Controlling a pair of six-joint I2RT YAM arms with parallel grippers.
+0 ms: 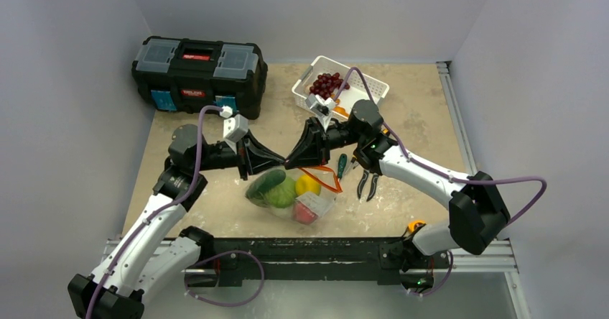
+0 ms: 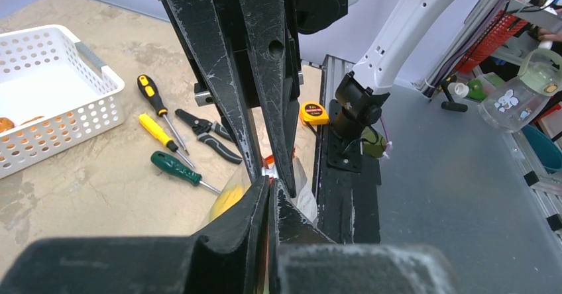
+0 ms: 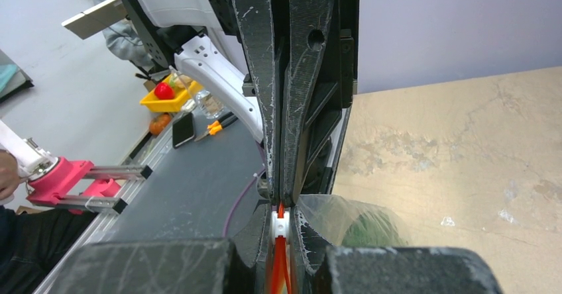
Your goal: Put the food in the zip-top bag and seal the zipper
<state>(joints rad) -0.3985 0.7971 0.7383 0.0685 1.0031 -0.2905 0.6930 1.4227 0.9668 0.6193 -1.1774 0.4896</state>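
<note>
The zip-top bag (image 1: 293, 197) hangs from both grippers. Inside it show the food: a dark cucumber (image 1: 264, 183), a green cabbage (image 1: 284, 192), a yellow citrus (image 1: 308, 185) and a pink peach (image 1: 304, 213). Its orange-red zipper (image 1: 324, 177) rises to where the two grippers meet tip to tip. My left gripper (image 2: 273, 187) is shut on the zipper strip's end. My right gripper (image 3: 281, 216) is shut on the white slider (image 3: 280, 226), with the orange strip (image 3: 280, 267) running back between its fingers.
A black toolbox (image 1: 197, 71) stands at the back left. A white slotted basket (image 1: 359, 82) holding red grapes is at the back middle. Screwdrivers (image 2: 159, 130), pliers (image 2: 213, 136) and a yellow tape measure (image 2: 313, 113) lie right of the bag.
</note>
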